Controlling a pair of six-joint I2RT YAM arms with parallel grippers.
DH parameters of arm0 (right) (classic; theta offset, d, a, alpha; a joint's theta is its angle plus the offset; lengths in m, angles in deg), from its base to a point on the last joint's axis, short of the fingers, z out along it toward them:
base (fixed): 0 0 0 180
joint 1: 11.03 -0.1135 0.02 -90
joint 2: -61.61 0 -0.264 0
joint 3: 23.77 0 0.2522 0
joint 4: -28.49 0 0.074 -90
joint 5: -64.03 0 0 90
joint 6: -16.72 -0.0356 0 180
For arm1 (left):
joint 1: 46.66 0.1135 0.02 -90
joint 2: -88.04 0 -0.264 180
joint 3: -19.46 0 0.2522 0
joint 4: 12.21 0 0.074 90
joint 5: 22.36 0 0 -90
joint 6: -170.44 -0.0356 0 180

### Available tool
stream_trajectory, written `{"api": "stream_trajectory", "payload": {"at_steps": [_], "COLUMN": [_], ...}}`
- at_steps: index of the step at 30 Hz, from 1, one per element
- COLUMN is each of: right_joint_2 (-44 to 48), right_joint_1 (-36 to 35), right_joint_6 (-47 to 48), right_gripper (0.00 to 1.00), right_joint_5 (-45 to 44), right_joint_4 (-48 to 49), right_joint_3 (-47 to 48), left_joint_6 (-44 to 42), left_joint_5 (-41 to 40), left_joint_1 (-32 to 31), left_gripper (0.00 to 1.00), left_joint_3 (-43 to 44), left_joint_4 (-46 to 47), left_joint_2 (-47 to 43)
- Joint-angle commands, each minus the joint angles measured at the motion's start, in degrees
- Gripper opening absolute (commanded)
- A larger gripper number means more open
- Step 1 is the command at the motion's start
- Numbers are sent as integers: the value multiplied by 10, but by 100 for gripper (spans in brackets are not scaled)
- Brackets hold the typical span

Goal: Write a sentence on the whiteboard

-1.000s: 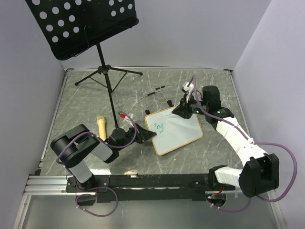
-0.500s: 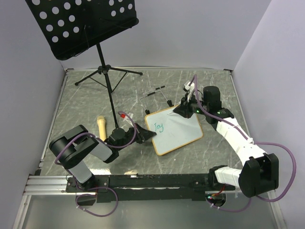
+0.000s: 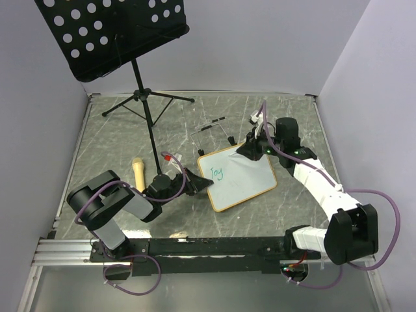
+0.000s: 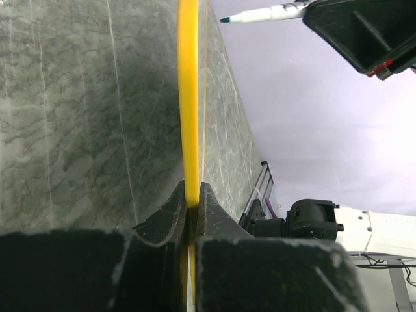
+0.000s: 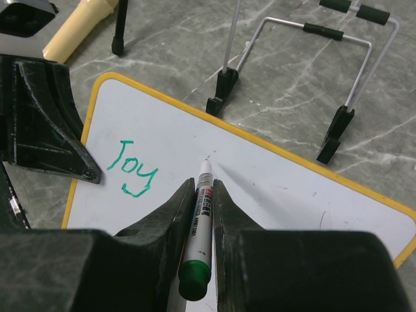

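Top external view has the whiteboard (image 3: 237,177) held up at a tilt over the grey marbled table (image 3: 110,140) at centre frame, one corner towards the bottom of the picture. My left gripper (image 3: 203,184) is clenched on its left edge. My right gripper (image 3: 246,149) hangs over its upper corner, grasping a marker (image 5: 200,221).

Around the board: a wire easel stand (image 3: 211,130) sits just beside its upper edge, on the table. A cream-coloured handle-shaped thing (image 3: 138,173) lies left of my left gripper, near it. The black perforated music stand (image 3: 110,32) fills the upper left, and its tripod feet spread on the table well apart from the board. My left arm lies low across the lower left. My right arm comes in from the lower right.

The right wrist camera shows what the overhead one barely does: the word "Joy" (image 5: 133,170) in green at the left of the board, with the marker's tip pointing at bare white to the right of that word. The marker body is white with print on it and a green end. From there I cannot tell whether the tip meets the surface.

The left wrist camera sees the board edge-on, as a yellow strip running up from between my closed left fingers. In its upper right the marker tip appears just off the board, not touching it.
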Motion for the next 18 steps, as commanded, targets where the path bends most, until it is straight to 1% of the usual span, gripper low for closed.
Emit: {"api": "stream_trajectory", "payload": {"at_steps": [1, 9, 18], "right_joint_2": [-5, -18, -29], "right_joint_1": [-7, -9, -20], "right_joint_6": [0, 13, 14], "right_gripper": [0, 0, 0], "right_joint_5": [-3, -1, -6], "right_joint_4": [14, -6, -7], "right_joint_3": [1, 9, 12], "left_joint_6": [-7, -3, 0], "left_joint_5": [11, 4, 9], "left_joint_1": [-3, -3, -3], "left_gripper": [1, 1, 1], "left_joint_3": [10, 7, 8], "left_joint_4": [188, 187, 194], "left_joint_2": [-24, -31, -23]}}
